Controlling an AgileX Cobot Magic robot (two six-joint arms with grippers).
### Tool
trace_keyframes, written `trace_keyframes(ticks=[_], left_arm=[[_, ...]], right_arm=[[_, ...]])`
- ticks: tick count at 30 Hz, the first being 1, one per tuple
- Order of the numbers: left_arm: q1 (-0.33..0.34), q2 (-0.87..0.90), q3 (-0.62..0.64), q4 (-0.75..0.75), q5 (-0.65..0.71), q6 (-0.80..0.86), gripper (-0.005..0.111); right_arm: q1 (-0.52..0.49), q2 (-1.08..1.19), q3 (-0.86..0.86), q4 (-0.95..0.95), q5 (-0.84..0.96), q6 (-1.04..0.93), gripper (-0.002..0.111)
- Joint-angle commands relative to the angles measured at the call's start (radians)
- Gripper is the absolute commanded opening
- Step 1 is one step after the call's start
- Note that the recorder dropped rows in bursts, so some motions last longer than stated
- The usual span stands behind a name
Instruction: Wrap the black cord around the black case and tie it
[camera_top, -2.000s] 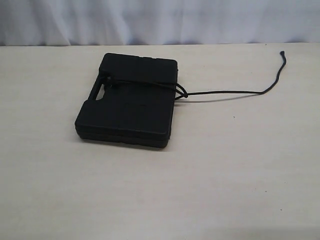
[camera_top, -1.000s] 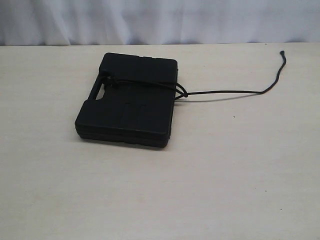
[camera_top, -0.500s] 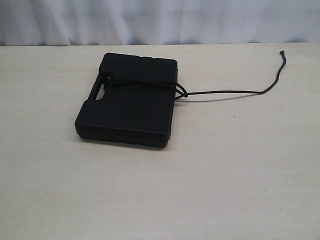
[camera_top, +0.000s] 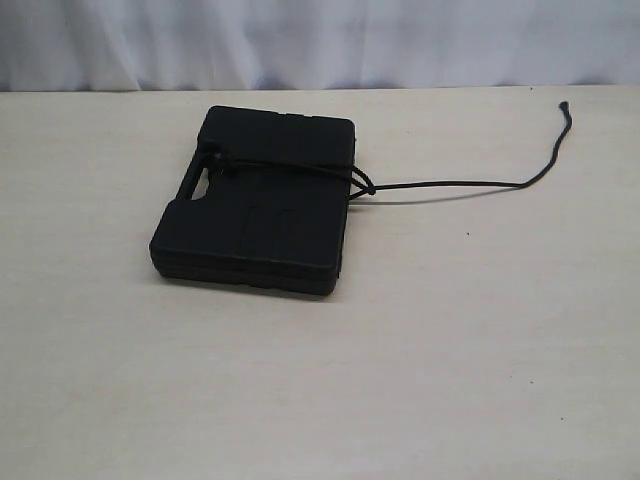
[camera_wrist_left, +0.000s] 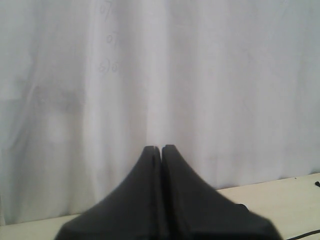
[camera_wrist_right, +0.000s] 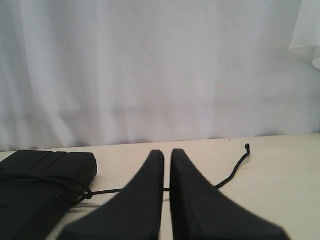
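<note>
The black case (camera_top: 255, 205) lies flat on the pale table, left of centre in the exterior view. The black cord (camera_top: 450, 184) crosses its lid, is knotted at the case's right edge (camera_top: 362, 183), and trails right across the table to a knobbed tip (camera_top: 564, 104). Neither arm shows in the exterior view. My left gripper (camera_wrist_left: 160, 148) is shut, empty, facing the white curtain. My right gripper (camera_wrist_right: 167, 152) is shut with a thin slit between its fingers, empty, raised well back from the cord (camera_wrist_right: 232, 172) and the case (camera_wrist_right: 40, 185).
A white curtain (camera_top: 320, 40) hangs behind the table's far edge. The pale wooden tabletop (camera_top: 400, 380) stretches in front of and to both sides of the case.
</note>
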Motion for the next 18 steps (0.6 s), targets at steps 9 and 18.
trace_keyframes(ticks=[9,18], left_arm=[[0.0,-0.005,0.002,-0.003,0.008,0.001,0.0],[0.0,-0.005,0.002,0.0,0.009,0.001,0.0]], right_arm=[[0.002,-0.017,0.012,-0.01,0.063,-0.038,0.004],[0.002,-0.017,0.012,-0.01,0.063,-0.038,0.004]])
